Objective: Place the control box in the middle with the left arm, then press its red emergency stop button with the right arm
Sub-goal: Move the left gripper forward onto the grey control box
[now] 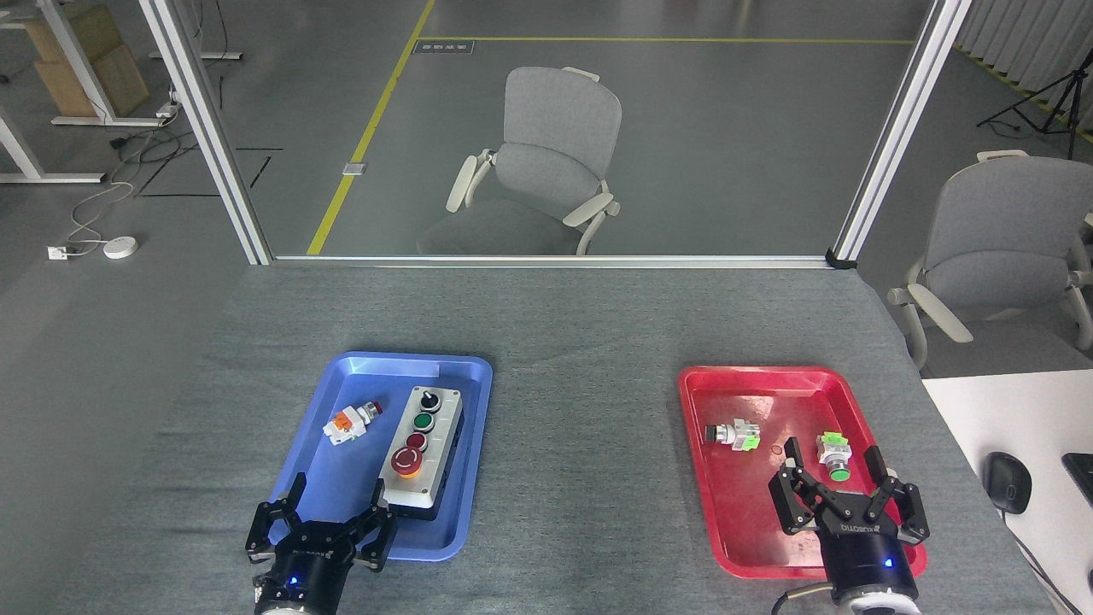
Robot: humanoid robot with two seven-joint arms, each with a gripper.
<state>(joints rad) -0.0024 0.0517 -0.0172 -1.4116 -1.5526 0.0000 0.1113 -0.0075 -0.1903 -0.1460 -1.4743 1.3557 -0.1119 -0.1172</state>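
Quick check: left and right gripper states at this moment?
Left gripper: open, empty, over the near end of the blue tray, just short of the control box.
Right gripper: open, empty, over the red tray.
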